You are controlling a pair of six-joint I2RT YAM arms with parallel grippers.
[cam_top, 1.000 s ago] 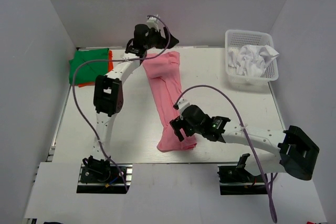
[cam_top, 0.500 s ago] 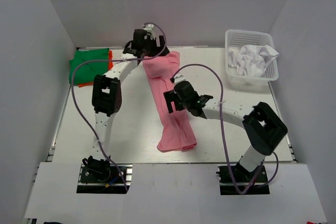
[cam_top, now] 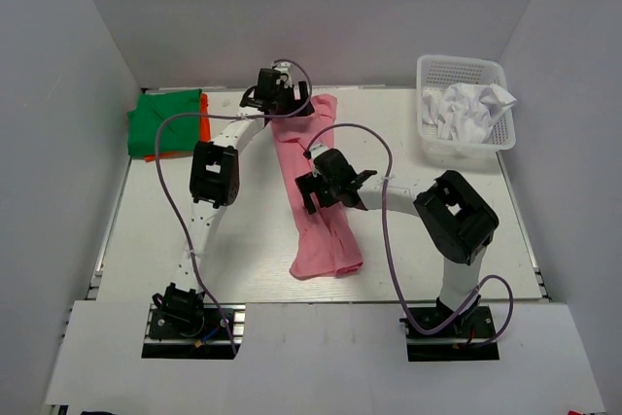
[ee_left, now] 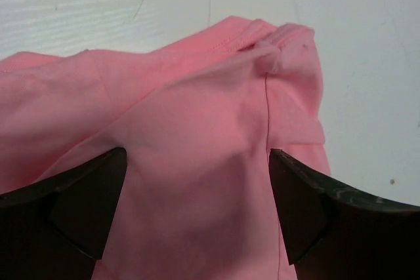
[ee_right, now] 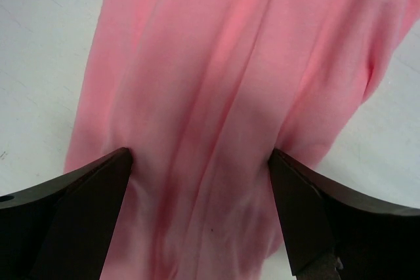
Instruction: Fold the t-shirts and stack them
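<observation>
A pink t-shirt [cam_top: 316,211] lies as a long narrow strip down the middle of the white table [cam_top: 243,259], from the back edge to the front. My left gripper [cam_top: 282,104] is open over its far end; in the left wrist view the cloth [ee_left: 197,181] fills the gap between my fingers [ee_left: 308,208]. My right gripper [cam_top: 313,190] is open over the strip's middle; in the right wrist view the wrinkled pink cloth [ee_right: 203,129] lies between its fingers [ee_right: 308,221]. A folded green shirt [cam_top: 163,121] lies on an orange one [cam_top: 204,116] at the back left.
A white basket [cam_top: 501,138] with a crumpled white shirt [cam_top: 471,109] stands at the back right. Grey walls close in the table on three sides. Purple cables loop over both arms.
My right gripper has moved from the strip's near end up to its middle. My left gripper has come down onto the far end. The pink shirt lies much as before.
</observation>
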